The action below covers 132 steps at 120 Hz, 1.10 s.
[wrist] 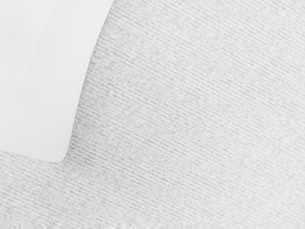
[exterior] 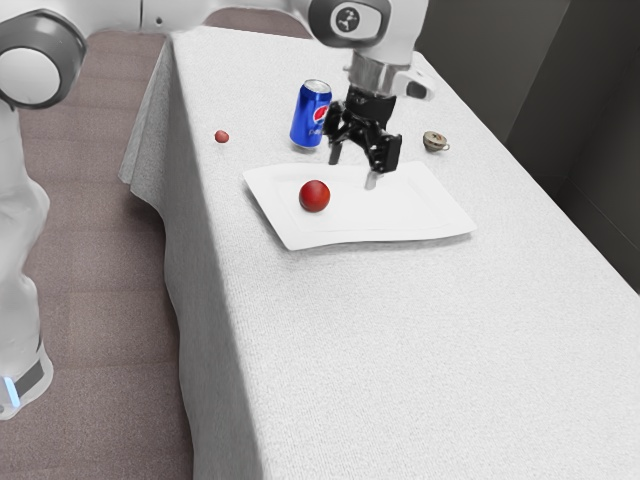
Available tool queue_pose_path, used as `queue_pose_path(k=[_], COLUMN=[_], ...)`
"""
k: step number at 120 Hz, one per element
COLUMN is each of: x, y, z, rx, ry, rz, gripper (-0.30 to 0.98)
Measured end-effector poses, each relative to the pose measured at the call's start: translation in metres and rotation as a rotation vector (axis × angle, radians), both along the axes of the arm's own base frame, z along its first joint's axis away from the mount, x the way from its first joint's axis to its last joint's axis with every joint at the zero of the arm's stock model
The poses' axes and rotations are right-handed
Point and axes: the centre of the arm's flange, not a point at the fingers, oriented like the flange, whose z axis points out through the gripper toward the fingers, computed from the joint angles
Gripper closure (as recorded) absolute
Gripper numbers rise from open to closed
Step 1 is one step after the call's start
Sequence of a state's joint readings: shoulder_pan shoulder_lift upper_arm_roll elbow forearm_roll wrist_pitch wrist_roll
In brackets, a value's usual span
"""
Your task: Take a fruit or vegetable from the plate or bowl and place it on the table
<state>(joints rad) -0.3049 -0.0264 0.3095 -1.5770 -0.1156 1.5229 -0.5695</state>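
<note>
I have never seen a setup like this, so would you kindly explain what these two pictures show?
This is a simulated robot arm working at a cloth-covered table. The exterior view is taken from beside the arm; the wrist view comes from a camera mounted on the arm itself, looking down at a corner of the plate and the tablecloth.

On the white plate sits a round red fruit or vegetable, perhaps a tomato. Around the plate stand a blue Pepsi can, a small red object and a little brownish one with a ring, which I cannot name surely.

The black two-fingered hand is open near the plate and holds nothing.
</note>
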Motion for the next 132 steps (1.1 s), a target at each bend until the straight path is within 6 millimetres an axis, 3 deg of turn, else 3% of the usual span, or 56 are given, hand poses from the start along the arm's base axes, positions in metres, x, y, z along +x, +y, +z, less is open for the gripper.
queue_pose_path(k=[32,46,53,63,77,83,88,94,104,116,132], x=[-0.005,-0.019,-0.017,-0.017,-0.029,-0.046,-0.063,-0.068,-0.058,-0.024,-0.005], y=[0.006,-0.013,-0.011,0.019,0.095,0.123,0.133,0.132,0.132,0.132,0.124], z=[0.002,0.019,0.008,-0.007,-0.009,-0.014,-0.024,-0.031,-0.045,-0.074,-0.086], rx=[-0.003,0.013,0.054,0.104,0.118,0.111,0.105,0.113,0.142,0.189,0.161], ry=[0.096,0.092,0.118,0.159,0.199,0.219,0.221,0.206,0.182,0.157,0.116], rz=[0.608,0.646,0.668,0.735,0.878,0.919,0.920,0.909,0.909,0.919,0.903], gripper=[0.00,0.00,0.00,0.00,0.00,0.00,0.00,0.00,0.00,0.00,0.00])
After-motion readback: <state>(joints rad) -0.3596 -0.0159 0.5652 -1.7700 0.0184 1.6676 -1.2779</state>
